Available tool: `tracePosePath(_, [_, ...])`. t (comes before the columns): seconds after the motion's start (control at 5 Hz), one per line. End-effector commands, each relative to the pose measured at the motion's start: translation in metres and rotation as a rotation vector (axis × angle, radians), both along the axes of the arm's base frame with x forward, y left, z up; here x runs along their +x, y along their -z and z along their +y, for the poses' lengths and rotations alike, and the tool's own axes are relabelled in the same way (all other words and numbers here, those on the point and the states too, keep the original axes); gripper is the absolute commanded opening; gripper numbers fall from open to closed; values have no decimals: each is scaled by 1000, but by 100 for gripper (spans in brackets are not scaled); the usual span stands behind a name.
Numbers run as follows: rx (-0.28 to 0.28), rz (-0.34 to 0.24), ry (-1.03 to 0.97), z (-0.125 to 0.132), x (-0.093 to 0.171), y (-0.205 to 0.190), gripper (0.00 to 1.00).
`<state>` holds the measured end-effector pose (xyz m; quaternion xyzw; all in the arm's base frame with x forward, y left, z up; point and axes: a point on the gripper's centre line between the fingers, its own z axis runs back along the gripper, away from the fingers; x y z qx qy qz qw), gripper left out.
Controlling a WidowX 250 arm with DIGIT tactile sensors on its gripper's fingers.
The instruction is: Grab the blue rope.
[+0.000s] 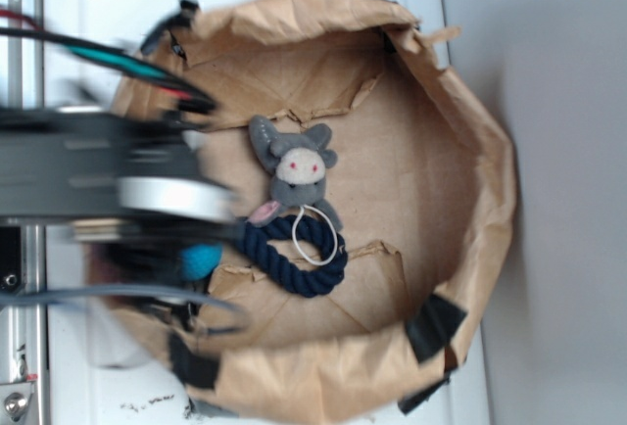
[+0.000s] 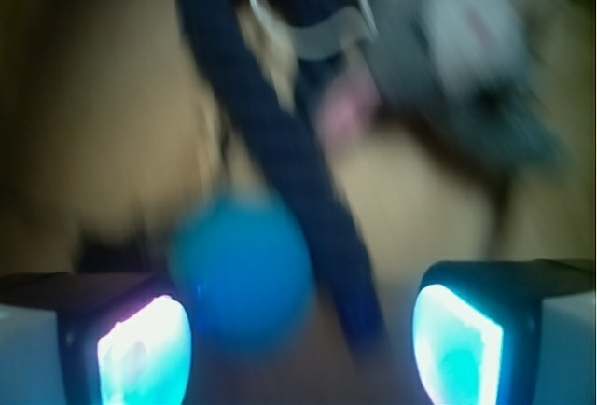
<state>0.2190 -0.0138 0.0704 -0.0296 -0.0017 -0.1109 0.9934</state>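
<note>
Dark navy twisted cotton forms the blue rope (image 1: 294, 259), which lies looped on the floor of a crumpled brown paper bag (image 1: 470, 180) opened out like a shallow basin. The loop rests just below a grey plush toy (image 1: 294, 165), touching its lower edge, and a thin white ring (image 1: 315, 235) lies across the rope's upper part. A turquoise ball (image 1: 204, 259) sits just left of the rope, partly under the arm.

Task status: the grasp is not made. In the wrist view the gripper (image 2: 303, 340) stands released, its two pads (image 2: 145, 349) glowing cyan at the lower corners with a wide gap between them. The rope (image 2: 298, 181) runs diagonally from top centre down into that gap, nearer the right pad, and the ball (image 2: 242, 270) sits in front of the left half of the opening. Neither pad touches the rope as far as the blur allows. By my judgement what is left is the final descent, the closure on the strand and the lift; the ball could be caught instead.

View differences: the exterior view shows the whole loop, the bag and the toy, but the blurred arm (image 1: 108, 165) hides the fingers entirely. The wrist view alone shows the open jaws and the rope's alignment between them, though motion blur softens all detail.
</note>
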Motion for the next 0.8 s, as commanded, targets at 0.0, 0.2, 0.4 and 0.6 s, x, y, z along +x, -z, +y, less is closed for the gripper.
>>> tracePosePath(0.0, [-72,32,-28,-19,83,-21,100])
tracePosePath(0.2, [-95,44,35,-19,70,-20,100])
tracePosePath(0.4, [-133,27,148,-10,39,-22,100])
tracePosePath(0.6, [-133,19,161,-8,34,-19,100])
